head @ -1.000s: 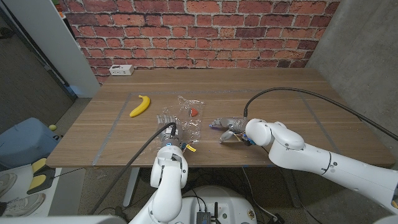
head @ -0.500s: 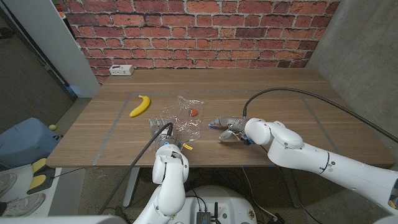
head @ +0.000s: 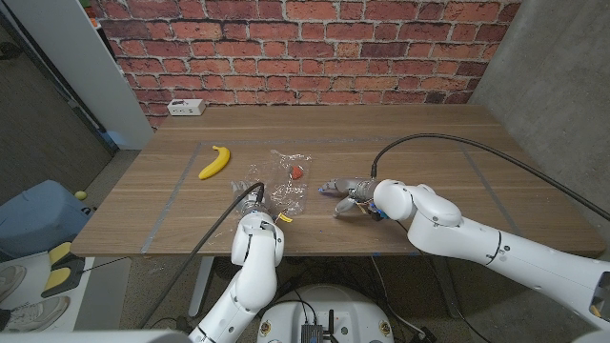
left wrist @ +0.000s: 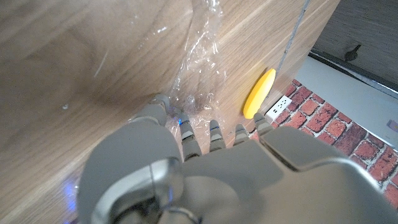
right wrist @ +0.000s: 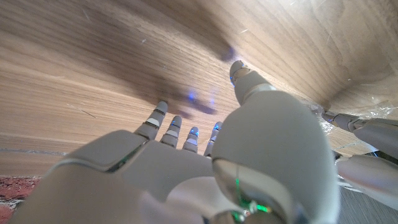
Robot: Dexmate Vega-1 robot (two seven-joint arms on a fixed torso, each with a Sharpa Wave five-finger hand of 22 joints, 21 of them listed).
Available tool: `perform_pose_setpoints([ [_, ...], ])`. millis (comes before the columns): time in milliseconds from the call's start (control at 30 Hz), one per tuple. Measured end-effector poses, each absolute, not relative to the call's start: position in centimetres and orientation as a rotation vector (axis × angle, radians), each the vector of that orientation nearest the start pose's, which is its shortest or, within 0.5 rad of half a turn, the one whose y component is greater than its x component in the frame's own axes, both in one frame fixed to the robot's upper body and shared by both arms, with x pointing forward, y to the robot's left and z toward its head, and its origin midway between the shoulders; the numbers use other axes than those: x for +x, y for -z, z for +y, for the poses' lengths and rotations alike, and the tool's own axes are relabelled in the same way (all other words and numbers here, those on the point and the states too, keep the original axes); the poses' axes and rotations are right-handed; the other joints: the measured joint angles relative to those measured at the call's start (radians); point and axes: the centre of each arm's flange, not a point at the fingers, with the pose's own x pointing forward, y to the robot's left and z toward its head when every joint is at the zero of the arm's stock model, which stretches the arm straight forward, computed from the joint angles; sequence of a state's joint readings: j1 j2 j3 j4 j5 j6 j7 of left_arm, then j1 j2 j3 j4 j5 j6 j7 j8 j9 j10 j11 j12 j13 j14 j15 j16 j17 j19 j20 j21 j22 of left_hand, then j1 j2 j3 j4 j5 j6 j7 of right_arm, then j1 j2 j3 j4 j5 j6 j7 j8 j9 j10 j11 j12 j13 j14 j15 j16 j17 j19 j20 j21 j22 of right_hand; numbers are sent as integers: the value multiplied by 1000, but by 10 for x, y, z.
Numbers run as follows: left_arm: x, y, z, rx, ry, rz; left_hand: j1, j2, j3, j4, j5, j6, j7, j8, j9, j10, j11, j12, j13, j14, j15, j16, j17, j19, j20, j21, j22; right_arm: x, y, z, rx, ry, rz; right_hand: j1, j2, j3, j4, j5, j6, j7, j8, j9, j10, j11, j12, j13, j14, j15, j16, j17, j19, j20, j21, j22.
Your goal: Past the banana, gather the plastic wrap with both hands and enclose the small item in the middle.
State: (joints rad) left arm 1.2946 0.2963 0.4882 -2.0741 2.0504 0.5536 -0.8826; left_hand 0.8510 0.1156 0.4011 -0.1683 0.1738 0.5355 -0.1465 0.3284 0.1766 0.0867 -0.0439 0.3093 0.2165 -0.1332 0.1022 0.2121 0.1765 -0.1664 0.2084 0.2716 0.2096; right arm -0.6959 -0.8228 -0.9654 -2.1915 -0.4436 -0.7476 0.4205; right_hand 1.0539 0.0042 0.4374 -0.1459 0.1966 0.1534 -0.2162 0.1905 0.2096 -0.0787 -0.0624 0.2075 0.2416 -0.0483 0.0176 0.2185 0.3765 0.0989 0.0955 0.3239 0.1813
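Light was even and soft across the wooden table in the head view, with faint shadows and the frame sharp throughout. The plastic wrap threw small white glints. Both wrist views were softer (the hands' nearest shells blurred), and the right hand cast a dark, diffuse shadow on the wood.

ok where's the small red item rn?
Head view: small red item sits on the plastic wrap near table centre, right of the banana, between both hands.
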Motion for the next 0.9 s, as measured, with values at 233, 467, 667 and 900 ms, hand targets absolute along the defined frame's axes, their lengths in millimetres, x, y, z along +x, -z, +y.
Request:
perform_pose_setpoints([
  [233, 499, 106, 171, 1873, -323, 106, 57, 21, 5, 5, 0, 229, 143, 42, 8, 194, -39, 28, -12, 151, -67, 12, -5, 104, 2, 25, -10, 526, 71, -98, -1437, -457, -220, 0, 0, 0, 0, 0, 0, 0, 2, 0, 4, 4, 4, 0, 0, 0, 0, -1, 0, -1, 0, 0],
  [467, 505, 103, 170, 1790, -345, -27, 82, 76, 36, 36, 0, 319, 164, 26, 42, 228, -24, 10, -11, 198, -68, 8, -5, 149, 4, 33, -10, 528, 71, -101, -1428, -447, -229, 7, 7, -4, -4, 0, 8, -3, 6, 0, 3, 3, 4, 0, -1, 1, 0, -3, -9, 8, -16, 0],
  [667, 505, 93, 169, 1791, -359, -65, 80, 92, 77, 77, 0, 328, 163, 27, 80, 220, -16, -4, -5, 198, -54, 1, 3, 168, 5, 41, -7, 527, 69, -100, -1417, -436, -256, 7, 7, -17, -6, 0, -8, -3, 6, 0, -35, 9, -4, 0, -29, 18, -5, -10, -48, 32, -37, 0],
  [900, 502, 82, 170, 1667, -327, -148, 80, 92, 99, 99, -3, 344, 150, 46, 106, 220, -16, -13, -4, 205, -61, 1, 7, 181, 4, 50, -2, 518, 71, -106, -1383, -400, -331, -62, -30, -73, 27, 21, -95, 2, -6, -5, -56, 16, -8, 0, -40, 18, -5, -10, -58, 31, -54, 0],
])
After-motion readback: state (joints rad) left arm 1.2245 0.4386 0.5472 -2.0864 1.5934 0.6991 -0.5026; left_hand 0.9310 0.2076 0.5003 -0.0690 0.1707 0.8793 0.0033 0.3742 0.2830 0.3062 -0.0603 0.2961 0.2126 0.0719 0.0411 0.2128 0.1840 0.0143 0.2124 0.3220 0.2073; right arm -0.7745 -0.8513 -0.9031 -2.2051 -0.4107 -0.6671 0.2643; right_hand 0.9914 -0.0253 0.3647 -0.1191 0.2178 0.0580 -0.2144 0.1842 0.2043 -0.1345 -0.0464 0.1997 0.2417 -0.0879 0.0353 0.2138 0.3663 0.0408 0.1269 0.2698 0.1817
